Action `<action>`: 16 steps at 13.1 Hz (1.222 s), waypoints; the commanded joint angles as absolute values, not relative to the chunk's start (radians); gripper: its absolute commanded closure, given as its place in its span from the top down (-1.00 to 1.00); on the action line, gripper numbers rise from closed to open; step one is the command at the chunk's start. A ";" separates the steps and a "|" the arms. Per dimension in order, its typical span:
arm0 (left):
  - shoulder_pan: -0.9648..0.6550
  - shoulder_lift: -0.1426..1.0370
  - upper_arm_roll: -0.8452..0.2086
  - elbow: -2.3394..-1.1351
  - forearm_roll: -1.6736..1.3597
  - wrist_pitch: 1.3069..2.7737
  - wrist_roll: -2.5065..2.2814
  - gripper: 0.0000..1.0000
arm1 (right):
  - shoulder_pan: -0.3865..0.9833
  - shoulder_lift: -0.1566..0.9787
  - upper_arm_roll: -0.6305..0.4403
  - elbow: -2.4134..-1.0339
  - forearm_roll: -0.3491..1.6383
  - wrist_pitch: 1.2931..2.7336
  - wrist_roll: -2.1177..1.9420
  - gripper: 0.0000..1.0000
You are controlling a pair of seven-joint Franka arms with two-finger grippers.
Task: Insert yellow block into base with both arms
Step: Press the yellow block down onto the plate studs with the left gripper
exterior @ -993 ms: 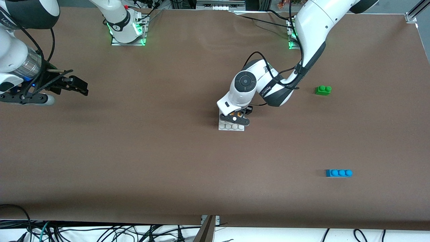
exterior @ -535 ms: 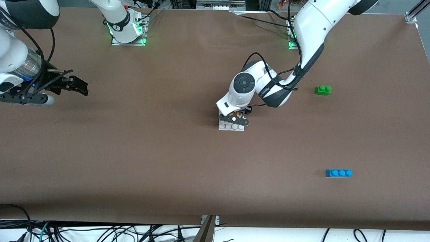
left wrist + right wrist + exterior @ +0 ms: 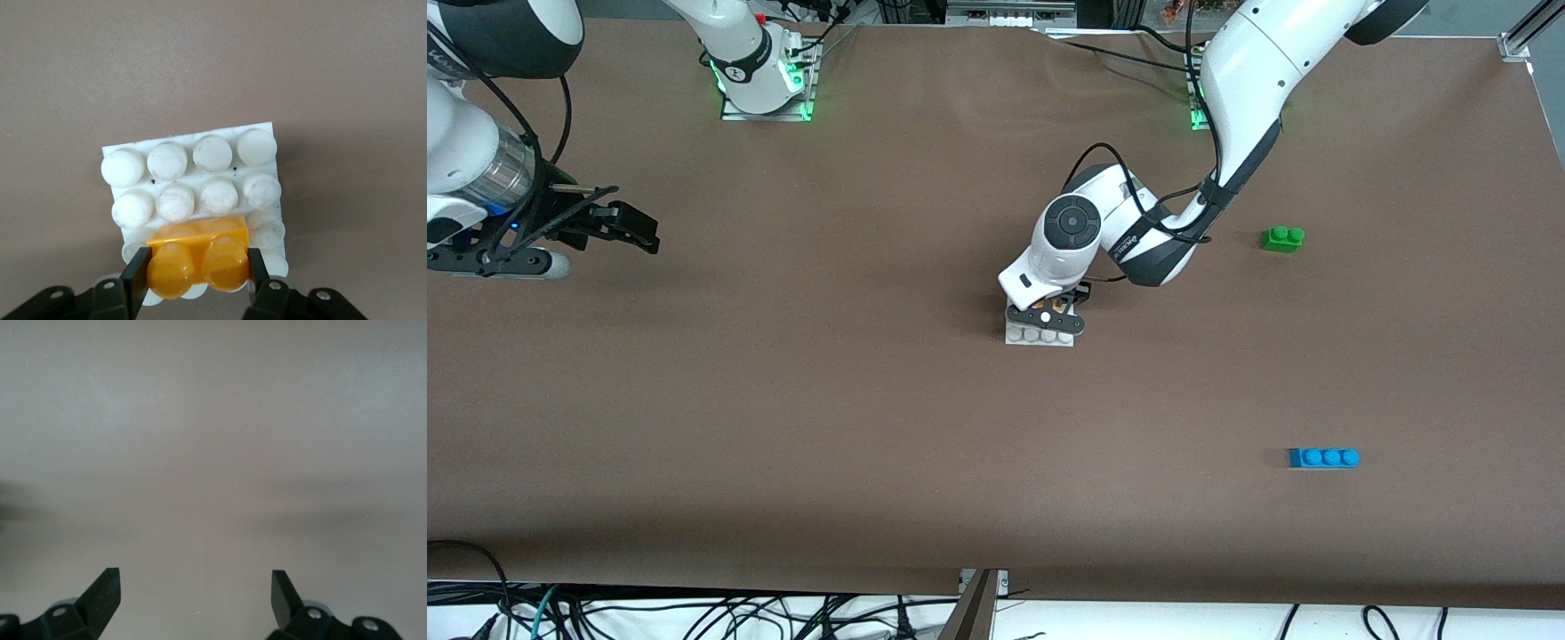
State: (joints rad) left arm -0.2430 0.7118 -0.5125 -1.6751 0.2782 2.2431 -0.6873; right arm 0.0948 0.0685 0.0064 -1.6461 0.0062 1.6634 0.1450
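I have the left pincer (image 3: 197,280) clamped on the yellow block (image 3: 199,257), which sits over the base (image 3: 193,175) at mid-bench, its long axis running along an inner stud row of the base. The block looks low on those studs; I judge it needs only a straight downward press. The right pincer (image 3: 196,593) waits wide and empty over bare bench (image 3: 783,400) at the right arm's end.
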 commanded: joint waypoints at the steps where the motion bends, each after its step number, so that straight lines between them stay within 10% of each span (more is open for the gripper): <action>1: -0.258 0.739 -0.502 -1.654 0.311 2.258 -0.736 -0.49 | 0.094 0.072 0.009 -1.631 0.009 1.647 0.155 1.00; 4: -0.258 0.739 -0.502 -1.654 0.310 2.258 -0.787 -0.11 | 0.091 0.072 0.009 -1.629 0.009 1.661 0.153 1.00; 5: -0.255 0.738 -0.503 -1.655 0.305 2.257 -0.829 0.99 | 0.092 0.072 0.008 -1.628 0.008 1.663 0.152 1.00; 16: -0.108 0.422 -0.514 -1.579 0.266 1.848 -0.743 1.00 | 0.095 0.081 0.012 -1.624 0.017 1.684 0.147 1.00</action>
State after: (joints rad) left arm -0.1659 0.4932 -0.5098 -1.6058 0.2781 1.9410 -0.8139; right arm 0.0963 0.0711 0.0110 -1.6437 0.0073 1.6843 0.1445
